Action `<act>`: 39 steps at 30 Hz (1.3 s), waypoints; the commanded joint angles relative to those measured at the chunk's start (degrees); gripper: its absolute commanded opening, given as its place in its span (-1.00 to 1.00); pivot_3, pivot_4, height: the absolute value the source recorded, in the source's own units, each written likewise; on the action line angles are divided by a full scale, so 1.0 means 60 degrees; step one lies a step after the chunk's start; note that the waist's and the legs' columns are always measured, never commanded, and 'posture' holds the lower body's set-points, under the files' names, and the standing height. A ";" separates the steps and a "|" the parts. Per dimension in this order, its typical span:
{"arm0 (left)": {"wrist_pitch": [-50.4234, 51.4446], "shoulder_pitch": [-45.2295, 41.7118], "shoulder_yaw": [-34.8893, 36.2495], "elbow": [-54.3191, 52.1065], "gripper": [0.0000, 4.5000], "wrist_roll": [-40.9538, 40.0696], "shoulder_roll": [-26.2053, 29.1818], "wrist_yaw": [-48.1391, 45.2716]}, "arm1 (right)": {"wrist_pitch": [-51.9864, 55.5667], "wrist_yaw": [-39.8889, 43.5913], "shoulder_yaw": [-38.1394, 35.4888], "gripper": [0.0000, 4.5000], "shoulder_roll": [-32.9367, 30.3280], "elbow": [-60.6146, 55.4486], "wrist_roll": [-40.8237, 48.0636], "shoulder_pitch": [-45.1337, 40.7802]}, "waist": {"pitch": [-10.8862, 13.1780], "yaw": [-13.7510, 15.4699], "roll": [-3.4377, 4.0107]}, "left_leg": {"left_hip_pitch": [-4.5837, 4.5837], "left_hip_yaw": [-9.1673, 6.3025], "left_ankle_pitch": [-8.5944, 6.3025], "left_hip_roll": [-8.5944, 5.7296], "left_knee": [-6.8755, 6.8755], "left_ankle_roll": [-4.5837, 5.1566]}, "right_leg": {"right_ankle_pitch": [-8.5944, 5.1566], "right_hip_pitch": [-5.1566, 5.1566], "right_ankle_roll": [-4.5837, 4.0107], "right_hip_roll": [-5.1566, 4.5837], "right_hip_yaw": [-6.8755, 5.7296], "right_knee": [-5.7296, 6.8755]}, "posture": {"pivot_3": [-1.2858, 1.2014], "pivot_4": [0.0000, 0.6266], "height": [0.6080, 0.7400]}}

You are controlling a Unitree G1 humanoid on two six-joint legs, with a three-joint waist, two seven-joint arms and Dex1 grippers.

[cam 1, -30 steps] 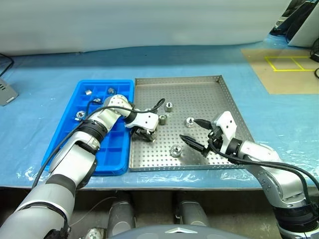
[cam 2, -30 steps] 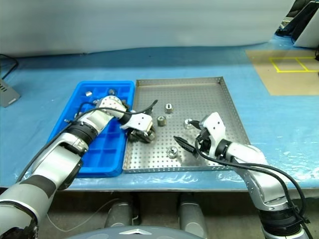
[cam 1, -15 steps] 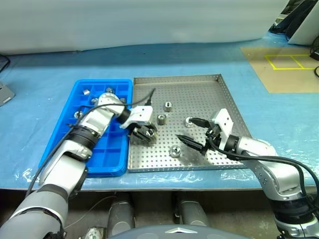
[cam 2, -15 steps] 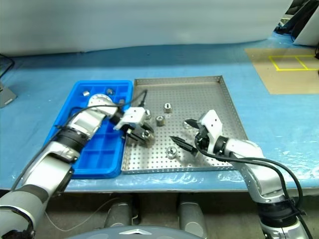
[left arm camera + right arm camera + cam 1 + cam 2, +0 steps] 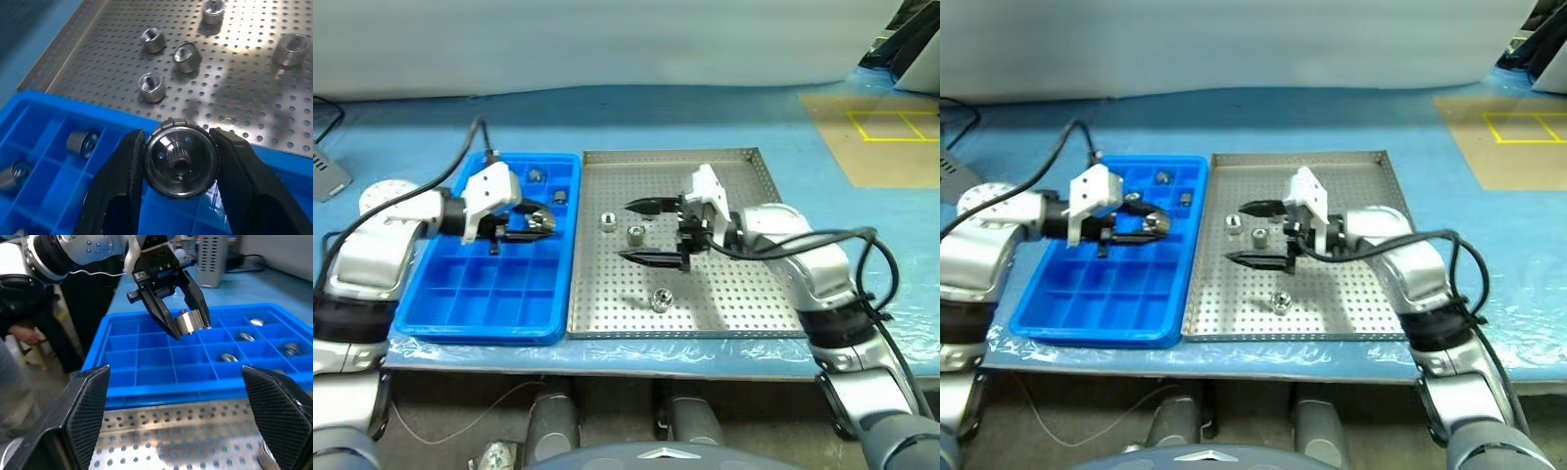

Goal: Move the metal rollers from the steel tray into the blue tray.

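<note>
My left gripper is shut on one of the metal rollers and holds it above the blue tray, near that tray's right side. Five rollers lie in compartments at the tray's back. The steel tray carries five loose rollers, one of them near the front. My right gripper hangs open over the steel tray, pointing left toward the blue tray, nothing between its fingers.
Both trays sit side by side on a table under blue plastic film. A grey device lies at the far left and a brown board with yellow tape at the back right. A person stands to my left.
My left gripper lifted a roller off the steel tray and carried it left over the blue tray. The right gripper rose and swung left across the steel tray, staying open.
</note>
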 commanded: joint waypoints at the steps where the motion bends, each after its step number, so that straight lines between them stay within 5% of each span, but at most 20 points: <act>1: 0.0602 0.0913 0.1433 -0.0984 -0.22 -0.0187 0.0176 0.1183 | -0.0555 0.0403 0.0247 1.00 0.0454 0.0590 -0.0208 -0.0788 | 0.0008 0.0168 -0.0014 | -0.0005 -0.0002 0.0004 -0.0001 -0.0009 -0.0007 | -0.0004 -0.0003 -0.0006 0.0002 -0.0009 0.0000 | 0.16 -0.52 1.00; 11: 0.1148 0.3818 0.3139 -0.1885 -0.22 -0.0164 -0.0445 0.3488 | -0.1733 0.1220 0.0839 1.00 0.2145 0.2686 -0.0877 -0.2014 | 0.0011 0.1065 -0.0028 | -0.0067 -0.0125 0.0027 0.0006 -0.0019 -0.0044 | -0.0038 0.0011 -0.0057 0.0001 -0.0146 -0.0002 | 0.29 -0.52 1.00; 22: 0.0605 0.2465 0.1701 -0.0427 -0.22 -0.0066 -0.1731 0.5174 | -0.2143 0.1491 0.0923 1.00 0.2463 0.2786 -0.1257 -0.2061 | 0.0001 0.1429 -0.0048 | -0.0060 -0.0192 0.0059 0.0007 -0.0013 -0.0095 | -0.0037 0.0040 -0.0055 0.0000 -0.0186 0.0035 | 0.30 -0.52 1.00; 34: 0.0394 0.2471 0.0996 0.0542 -0.22 0.0274 -0.1468 0.5426 | -0.2045 0.1103 0.0800 1.00 0.2092 0.2331 -0.1365 -0.1708 | 0.0000 0.1340 -0.0049 | -0.0053 -0.0191 0.0066 0.0010 -0.0016 -0.0104 | -0.0042 0.0035 -0.0063 0.0010 -0.0190 0.0047 | 0.25 -0.52 1.00; 39: 0.0467 0.2034 0.0888 0.0206 0.44 -0.0115 -0.1362 0.5210 | -0.2209 0.0925 0.0735 1.00 0.1747 0.2170 -0.1549 -0.1431 | 0.0000 0.1297 -0.0050 | -0.0008 -0.0193 0.0081 0.0011 -0.0019 -0.0128 | -0.0046 0.0042 -0.0066 0.0011 -0.0176 0.0107 | 0.24 -0.52 1.00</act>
